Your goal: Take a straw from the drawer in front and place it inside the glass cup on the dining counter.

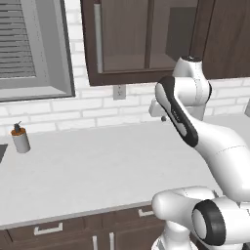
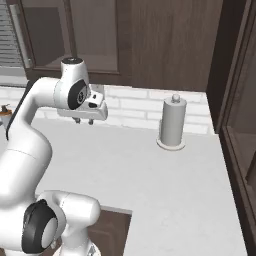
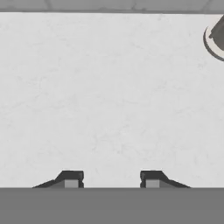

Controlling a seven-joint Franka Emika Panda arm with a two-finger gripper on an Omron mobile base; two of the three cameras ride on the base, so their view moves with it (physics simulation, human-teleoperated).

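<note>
I have the arm raised over the white counter [image 1: 97,171] that runs along the brick wall [image 1: 97,105], and the gripper [image 2: 83,121] hangs above that top, pointing down at it, close to the wall. In the hand view the two dark fingertips [image 3: 72,178] stand apart with bare white counter between them, so the jaws are parted and hold nothing. The drawer [image 1: 49,229] sits shut in the dark cabinet front below the counter edge in the left base view, its short silver bar handle [image 1: 48,229] facing me, and a second handle [image 1: 145,212] shows further right, partly behind the arm's base (I cannot tell from here which of the two fronts is the one I am after). I cannot make out the straw, the glass cup or the dining counter from where the base stands. On the counter to the left stands a small grey soap dispenser [image 1: 20,138] with a dark pump top, well apart from the gripper. On the right, near the back wall, an upright grey paper towel holder [image 2: 172,125] stands on its round base, and its foot shows at the upper right corner of the hand view. Dark wall cabinets [image 1: 141,39] hang above the counter, and a window with slatted blinds [image 1: 19,44] sits to the left.
</note>
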